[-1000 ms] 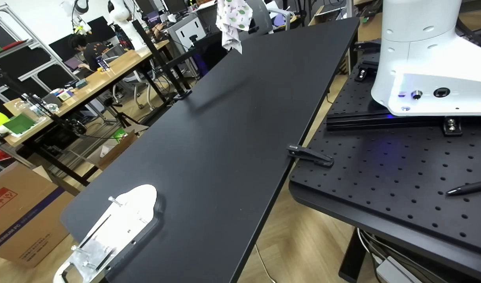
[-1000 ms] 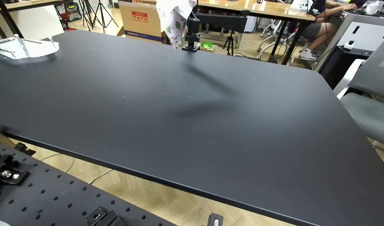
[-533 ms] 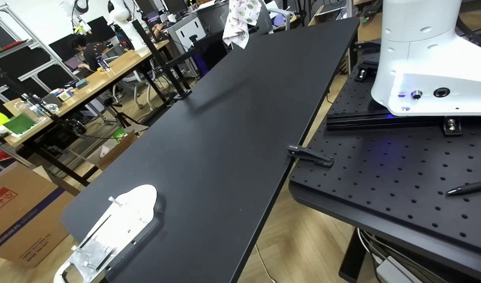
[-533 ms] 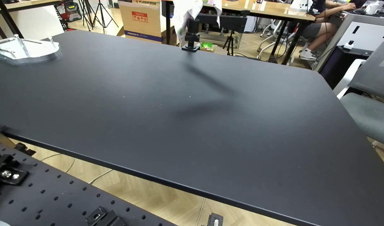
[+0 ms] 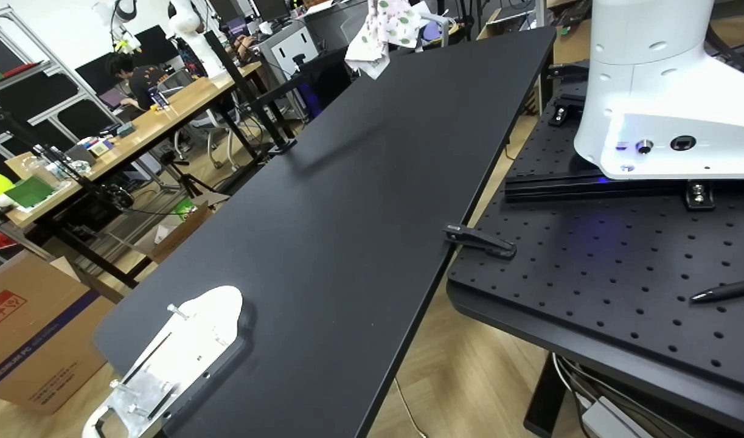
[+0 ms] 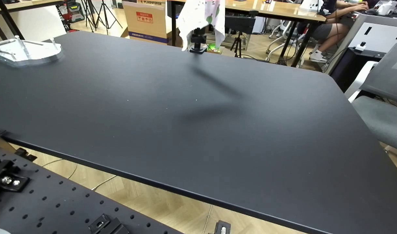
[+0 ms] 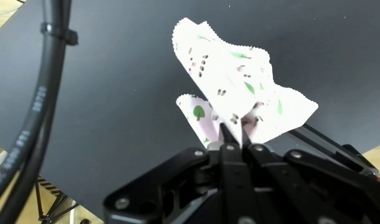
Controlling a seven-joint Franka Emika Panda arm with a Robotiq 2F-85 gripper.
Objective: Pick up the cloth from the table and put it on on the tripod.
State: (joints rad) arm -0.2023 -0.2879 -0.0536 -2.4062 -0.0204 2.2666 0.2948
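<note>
- Cloth (image 7: 230, 74): hangs over the table (image 6: 153, 146) from its pinched end.
- Gripper (image 7: 235, 133): narrow, pinching the cloth.
- Stand (image 6: 242, 24), likely the tripod: right of the gripper in the wrist view, partly behind the cloth; contact unclear.

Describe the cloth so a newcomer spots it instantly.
In the wrist view, start from the large black table. At the bottom, the hand pinches the cloth, which fans up the picture. White with scalloped edges, its green leaf and tree prints set it apart from the plain black table.
</note>
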